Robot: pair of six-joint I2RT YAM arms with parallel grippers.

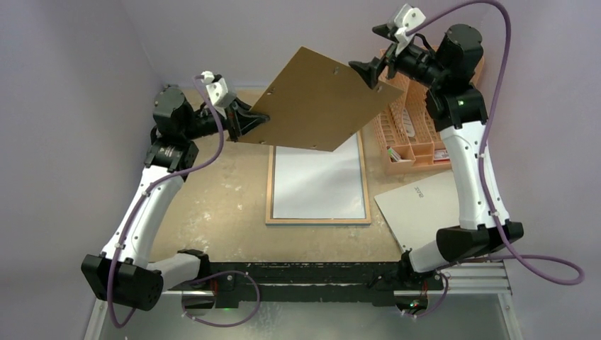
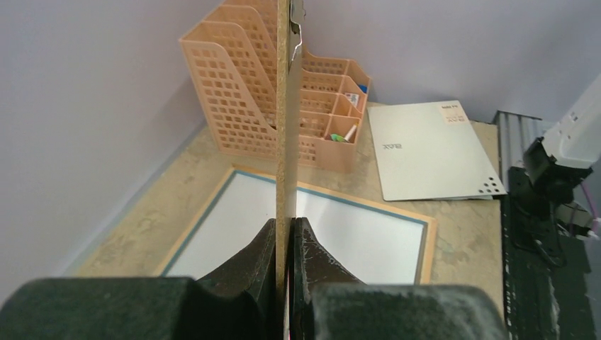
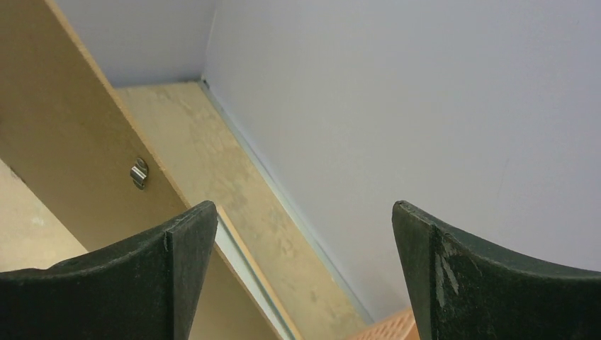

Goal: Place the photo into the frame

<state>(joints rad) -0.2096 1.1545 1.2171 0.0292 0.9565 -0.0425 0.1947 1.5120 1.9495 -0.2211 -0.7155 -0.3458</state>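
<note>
Starting from the near side, a flat pale grey sheet with small print (image 1: 425,209) lies on the sandy brown table (image 1: 212,212) at the near right, close beside the frame and the organiser; in the middle of the table lies the large thin rectangular frame (image 1: 319,221), flat, its pale wood rear side up and a blue inner edge showing in the left wrist view; a white rectangle fills it. This may be the photo lying face down, but no printed side shows, so I cannot tell.

Above the far end of the frame hangs the plain brown rectangular backing board (image 1: 319,99), tilted and off the table; the left gripper (image 1: 244,120) is closed tightly on its left corner, the board edge standing straight up between the jaws; the right gripper (image 1: 374,53) stands fully open at the board's far right corner, with nothing between its jaws, one finger close against the edge. At the far right stands the peach plastic file organiser (image 1: 414,134).

My judgement is that the danger comes from the single-corner grip; the wide board could swing or slip in the jaws and drop onto the frame, shifting what lies inside; it could also knock the organiser, or come down crooked and not seat inside the frame.
</note>
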